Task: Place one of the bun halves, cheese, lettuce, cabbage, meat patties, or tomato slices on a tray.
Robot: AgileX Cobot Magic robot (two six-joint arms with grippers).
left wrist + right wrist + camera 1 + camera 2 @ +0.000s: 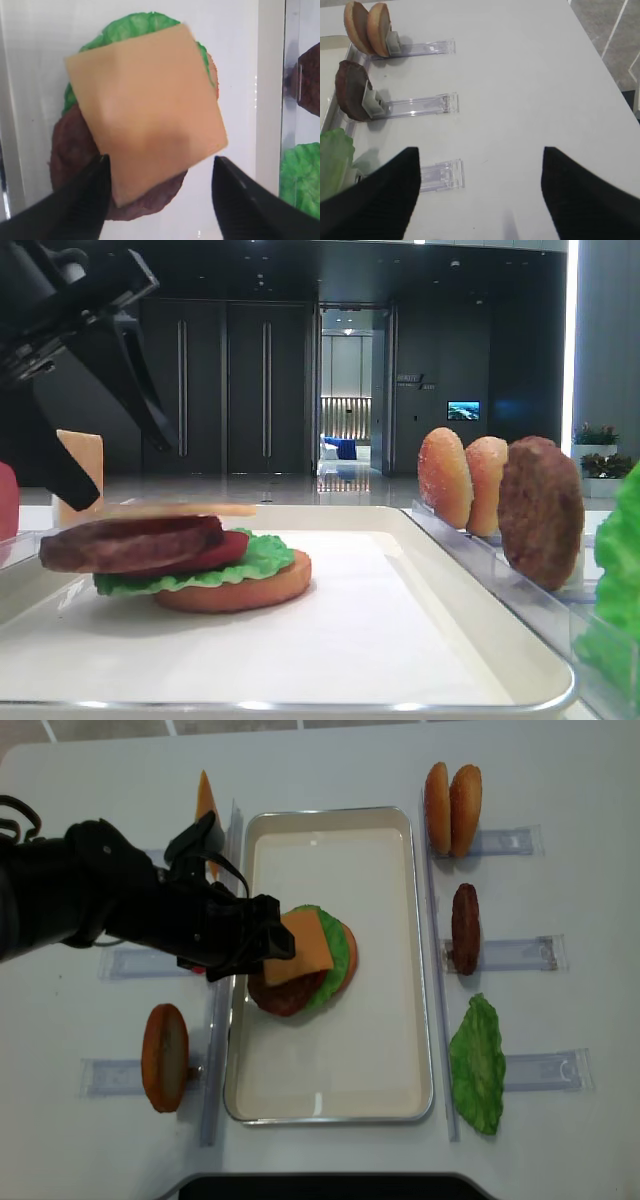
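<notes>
Resting on patty (75, 165), cheese (145, 107) tops stack of tomato (215, 552), lettuce (250, 565), bun base (240, 592) on tray (385, 1050), centre-left. Left end effector (157, 172) spread open at cheese's 9 o'clock edge, nothing gripped. Right end effector (480, 187) open above table (520, 75). Farther, 3 o'clock: racked bun halves (452, 796), second patty (465, 928), lettuce leaf (478, 1065).

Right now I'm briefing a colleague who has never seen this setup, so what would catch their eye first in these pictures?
The half-built burger near the left side of the white tray: a yellow cheese slice lies on a dark patty, with lettuce beneath. The black left claw hangs open right over it, one finger on either side of the slice. Spare buns, another patty and a green leaf stand in clear racks to the right.
</notes>
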